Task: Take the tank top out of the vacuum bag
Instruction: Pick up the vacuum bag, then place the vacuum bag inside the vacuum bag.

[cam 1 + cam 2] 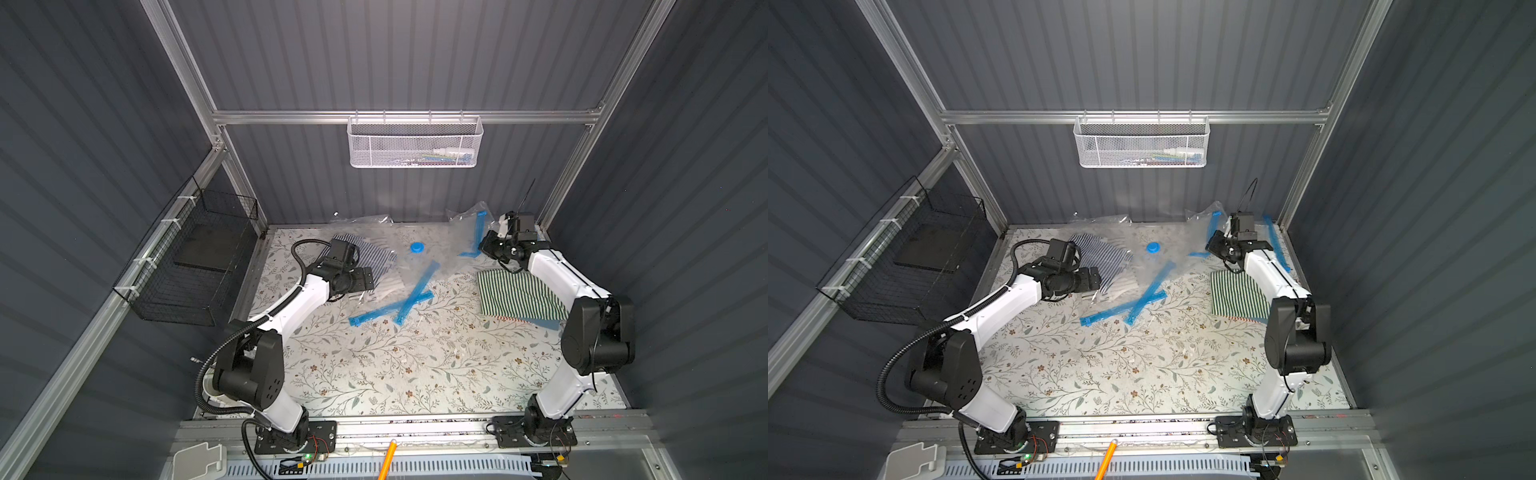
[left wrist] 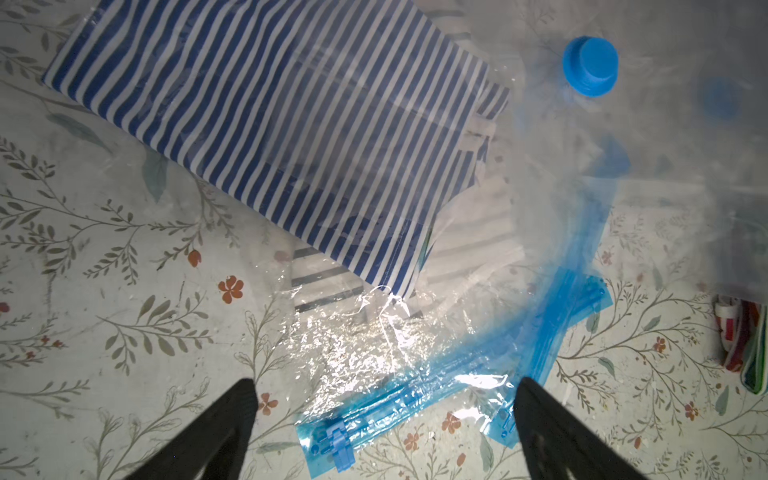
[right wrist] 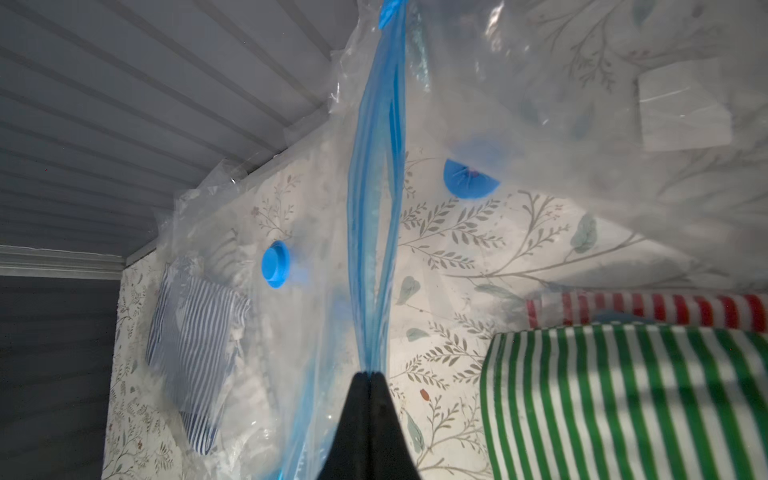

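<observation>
Left gripper (image 2: 384, 386) hangs with its jaws spread wide and nothing between them. It is poised over the crinkled clear film of the vacuum bag (image 2: 353, 345), close to where two crossed zip strips (image 1: 411, 295) lie on the floral table (image 1: 374, 374). Ahead of its fingertips (image 2: 237, 409), past that film, lies the blue-and-white striped tank top (image 2: 270, 124). It is folded flat, and its long axis slants across the line of the jaws rather than running along it. A paler striped cloth (image 2: 469, 237) pokes out from under its nearer edge, and the blue valve cap (image 2: 590, 66) sits near one corner. Whether the top is fully clear of the plastic or partly under it I cannot tell, as sheen crosses it in places. Right gripper (image 3: 370, 376) is clamped on a raised zip strip (image 3: 374, 208) of clear plastic at the far right corner, well apart from the top, with a green-striped cloth (image 1: 515, 297) lying by its arm. The left arm looks much the nearer, so the next reach would likely go forward and down onto the top's near edge, jaws turned to cross it.
</observation>
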Tool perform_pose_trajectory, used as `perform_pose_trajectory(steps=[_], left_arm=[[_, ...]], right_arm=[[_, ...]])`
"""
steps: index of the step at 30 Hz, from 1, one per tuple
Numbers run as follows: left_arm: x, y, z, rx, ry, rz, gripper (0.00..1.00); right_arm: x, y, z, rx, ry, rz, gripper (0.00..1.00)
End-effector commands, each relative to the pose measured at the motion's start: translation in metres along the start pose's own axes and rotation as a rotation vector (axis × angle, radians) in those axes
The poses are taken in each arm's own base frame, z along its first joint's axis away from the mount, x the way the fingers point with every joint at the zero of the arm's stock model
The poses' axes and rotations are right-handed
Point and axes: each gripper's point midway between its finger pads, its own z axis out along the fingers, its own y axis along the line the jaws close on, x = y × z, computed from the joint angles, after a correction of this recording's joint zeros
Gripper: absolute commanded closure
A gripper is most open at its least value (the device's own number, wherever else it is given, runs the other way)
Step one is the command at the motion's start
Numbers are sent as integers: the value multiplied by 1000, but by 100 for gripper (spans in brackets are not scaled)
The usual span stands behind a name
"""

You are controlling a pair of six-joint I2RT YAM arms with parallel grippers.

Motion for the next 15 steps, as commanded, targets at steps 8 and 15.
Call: perform_pose_trajectory(steps=[8,15], left_arm=[[-3,1,-3,-18,-4,10,2],[0,0,0,-3,3,2,2]], right_arm=[[79,77,-13,-318,282,-67,100],[37,72,-21,-240,149,-134,100]])
